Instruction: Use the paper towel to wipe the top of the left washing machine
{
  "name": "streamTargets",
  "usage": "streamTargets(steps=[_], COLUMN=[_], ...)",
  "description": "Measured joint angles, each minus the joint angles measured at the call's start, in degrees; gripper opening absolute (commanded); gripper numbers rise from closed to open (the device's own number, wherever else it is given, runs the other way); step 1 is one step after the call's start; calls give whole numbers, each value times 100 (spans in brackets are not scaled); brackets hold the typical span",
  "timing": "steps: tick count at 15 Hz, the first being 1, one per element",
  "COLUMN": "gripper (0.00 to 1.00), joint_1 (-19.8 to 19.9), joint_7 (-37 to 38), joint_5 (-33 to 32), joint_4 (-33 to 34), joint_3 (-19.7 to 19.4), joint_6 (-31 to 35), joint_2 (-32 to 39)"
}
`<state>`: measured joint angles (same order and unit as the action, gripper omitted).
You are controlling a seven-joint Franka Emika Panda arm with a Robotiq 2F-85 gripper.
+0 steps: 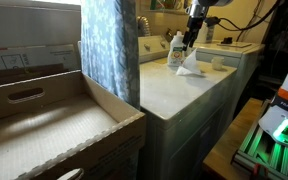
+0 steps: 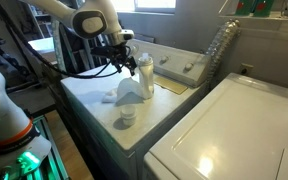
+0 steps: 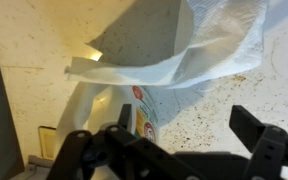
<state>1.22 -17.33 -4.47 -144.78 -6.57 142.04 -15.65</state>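
The paper towel [image 1: 190, 65] is a crumpled white sheet standing in a peak on the flat white top of the left washing machine [image 1: 169, 95]. It shows in both exterior views [image 2: 130, 94] and fills the upper part of the wrist view [image 3: 189, 50]. My gripper [image 1: 192, 36] hangs just above the towel [image 2: 126, 58]. In the wrist view its two dark fingers [image 3: 184, 115] are spread wide with a bottle's label and the speckled machine top [image 3: 214, 110] between them. The towel lies beyond the fingertips, not between them.
A white detergent bottle [image 1: 175, 50] stands right beside the towel [image 2: 145, 75] [image 3: 134, 112]. A small white cup [image 1: 218, 62] sits on the same top [image 2: 127, 119]. A second washing machine [image 2: 234, 135] adjoins. A blue curtain [image 1: 109, 45] and a cardboard box [image 1: 44, 130] stand nearby.
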Motion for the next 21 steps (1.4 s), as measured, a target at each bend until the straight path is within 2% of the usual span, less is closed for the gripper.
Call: streamTargets(steps=[3, 8, 13, 18, 21], gripper=[100, 100, 100, 100, 96], joint_1=[-107, -89, 3, 16, 16], joint_7=[-441, -461, -424, -424, -424], joint_5=[214, 30, -387, -430, -427], joint_4=[-19, -39, -76, -80, -76], joint_3=[-1, 50, 55, 69, 109], joint_6=[-14, -327, -340, -349, -379], joint_2=[271, 723, 1078, 1276, 1390])
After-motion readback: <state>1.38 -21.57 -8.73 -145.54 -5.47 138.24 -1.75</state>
